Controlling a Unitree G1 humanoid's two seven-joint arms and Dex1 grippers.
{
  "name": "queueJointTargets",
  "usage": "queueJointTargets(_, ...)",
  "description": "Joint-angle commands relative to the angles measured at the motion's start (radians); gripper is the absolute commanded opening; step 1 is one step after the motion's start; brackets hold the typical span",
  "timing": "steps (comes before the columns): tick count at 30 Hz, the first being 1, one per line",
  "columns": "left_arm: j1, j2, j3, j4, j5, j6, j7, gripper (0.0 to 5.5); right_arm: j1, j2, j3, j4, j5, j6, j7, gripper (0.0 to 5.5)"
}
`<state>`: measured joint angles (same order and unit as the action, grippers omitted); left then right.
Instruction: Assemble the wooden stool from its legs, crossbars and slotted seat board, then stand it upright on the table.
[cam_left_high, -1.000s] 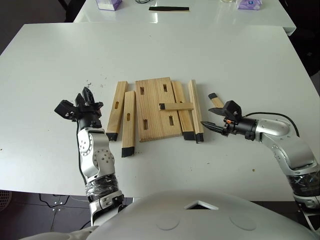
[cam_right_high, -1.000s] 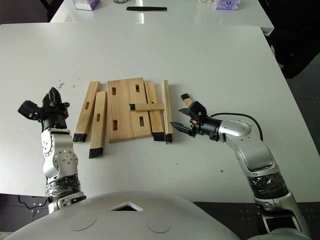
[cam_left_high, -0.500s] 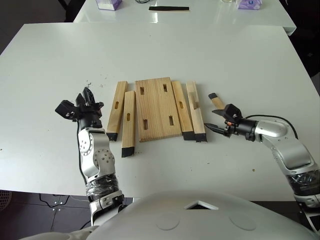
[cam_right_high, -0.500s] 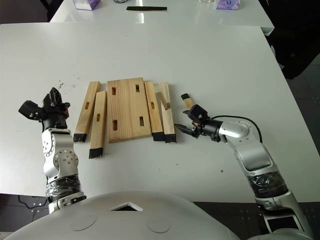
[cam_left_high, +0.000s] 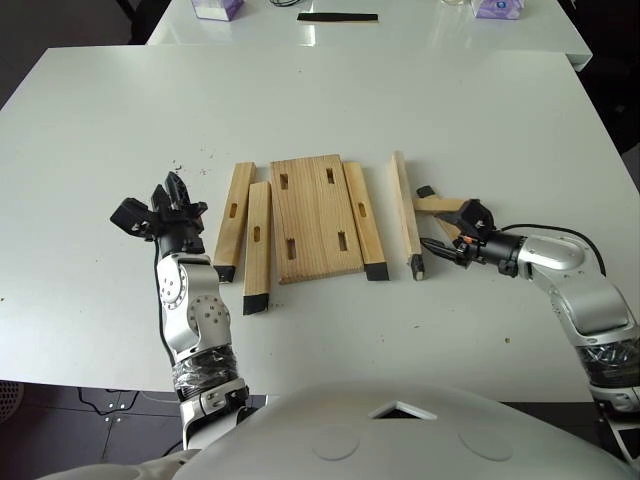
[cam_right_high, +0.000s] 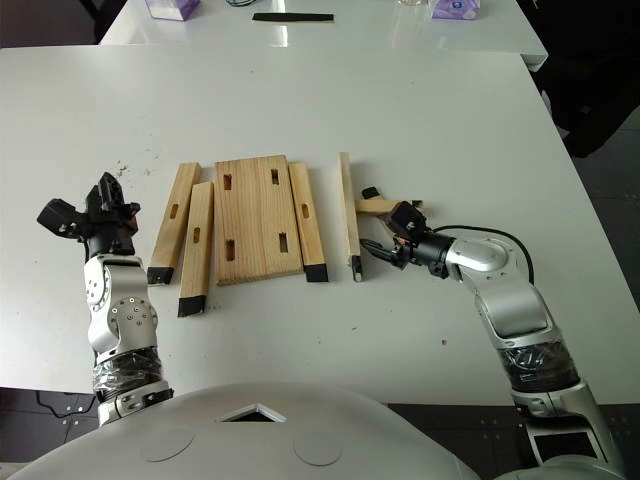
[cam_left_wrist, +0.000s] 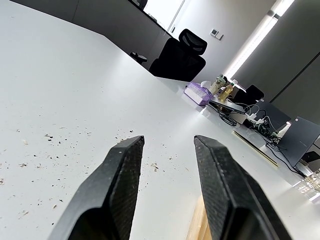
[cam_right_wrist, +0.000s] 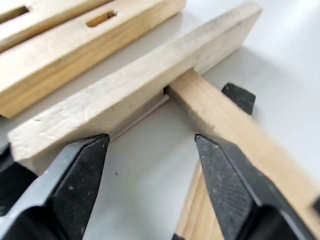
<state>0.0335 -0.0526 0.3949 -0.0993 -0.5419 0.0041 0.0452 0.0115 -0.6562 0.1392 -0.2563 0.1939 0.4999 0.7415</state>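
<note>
The slotted seat board (cam_left_high: 315, 215) lies flat mid-table. Two legs (cam_left_high: 236, 218) (cam_left_high: 257, 245) lie left of it and one leg (cam_left_high: 362, 218) lies against its right edge. A fourth leg (cam_left_high: 405, 212) lies apart to the right with a crossbar (cam_left_high: 446, 204) plugged into its side, seen close in the right wrist view (cam_right_wrist: 125, 90). Another black-tipped piece (cam_left_high: 425, 191) pokes out from under that crossbar. My right gripper (cam_left_high: 447, 247) is open just near of the crossbar, holding nothing (cam_right_wrist: 150, 190). My left gripper (cam_left_high: 168, 205) is open left of the legs, over bare table (cam_left_wrist: 165, 165).
Wood crumbs (cam_left_high: 182, 166) dot the table beyond the left gripper. A second table behind carries purple boxes (cam_left_high: 218, 8) and a black strip (cam_left_high: 338, 17). Bare table surface (cam_left_high: 480, 130) spreads right of and beyond the parts.
The rightmost leg, with the crossbar stuck in it, turned over and slid right, away from the board; the crossbar now points right. My right gripper drew back right. The left arm stayed put.
</note>
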Motion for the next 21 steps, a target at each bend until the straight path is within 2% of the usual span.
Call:
queueJointTargets(1,0.001,-0.009,0.002,0.006,0.009,-0.005,0.01,1.87,-0.018,0.017,0.007,-0.023,0.008,0.02,0.0,3.17)
queueJointTargets(7,0.004,-0.01,0.004,0.009,0.007,-0.008,0.009,1.87,-0.055,0.024,-0.045,-0.006,0.032,0.065,-0.014,3.17)
queueJointTargets(13,0.014,-0.019,0.003,0.004,0.009,-0.014,0.011,1.87,-0.051,0.03,-0.101,-0.11,0.23,0.326,0.032,3.17)
queueJointTargets(21,0.021,-0.009,0.003,-0.004,0.005,0.0,0.005,1.87,0.019,0.011,-0.11,-0.197,0.312,0.458,0.003,3.17)
